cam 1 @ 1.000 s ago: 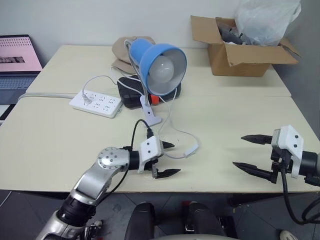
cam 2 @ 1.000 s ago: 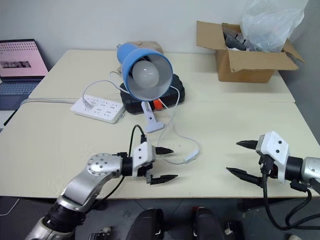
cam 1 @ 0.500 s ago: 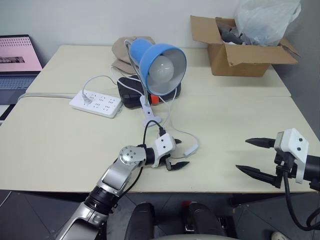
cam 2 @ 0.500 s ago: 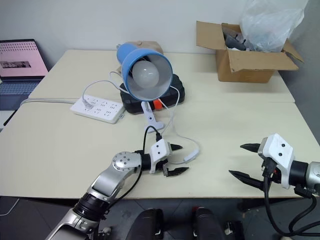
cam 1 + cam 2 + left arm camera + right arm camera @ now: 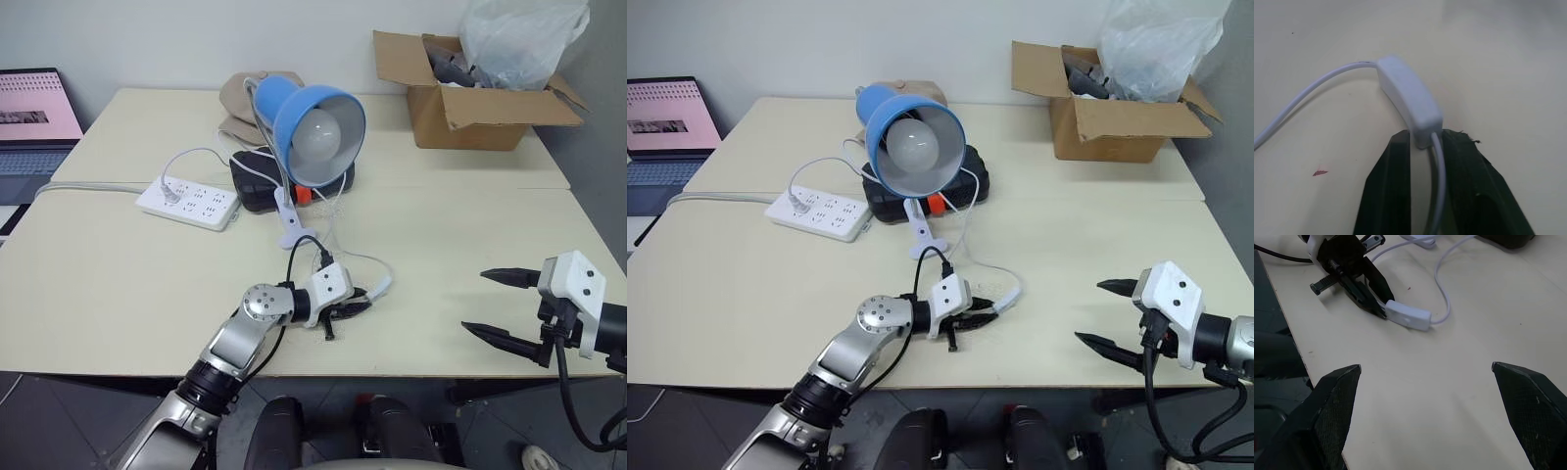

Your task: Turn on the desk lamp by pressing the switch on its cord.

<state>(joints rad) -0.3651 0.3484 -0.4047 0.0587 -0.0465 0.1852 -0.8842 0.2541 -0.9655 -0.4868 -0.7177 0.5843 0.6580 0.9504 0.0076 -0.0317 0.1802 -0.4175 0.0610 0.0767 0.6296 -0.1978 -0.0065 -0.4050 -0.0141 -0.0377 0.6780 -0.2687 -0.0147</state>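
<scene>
The left end effector (image 5: 355, 308) lies low on the desk (image 5: 118, 284), close to the front edge. Its two black fingers (image 5: 1393, 196) are squeezed together on the near end of the switch (image 5: 1408, 98). The tips pinch only that end, right where the cord (image 5: 1308, 95) goes into it. Most of the small white switch sticks out past the tips. I think it is held this way so the squeeze can push the button. I cannot see the button itself, so I cannot tell if the fingers are on it.

The right end effector (image 5: 500, 305) hangs off to the right side, a little above the desk. Its fingers are spread wide with nothing between them. It is well apart from the switch and looks like it is just waiting out of the way.

From the switch, the thin cord runs in a loose loop back toward the desk lamp (image 5: 315, 122). The lamp stands behind the switch, in the middle of the desk, on its white clip base. Its blue shade faces the front and the big round bulb looks dark, so the lamp does not seem to be on yet.

Left of the lamp lies a white power strip (image 5: 188, 204). A black case (image 5: 970, 181) sits behind the lamp. Far back on the right is an open cardboard box (image 5: 470, 93) with a plastic bag in it.
</scene>
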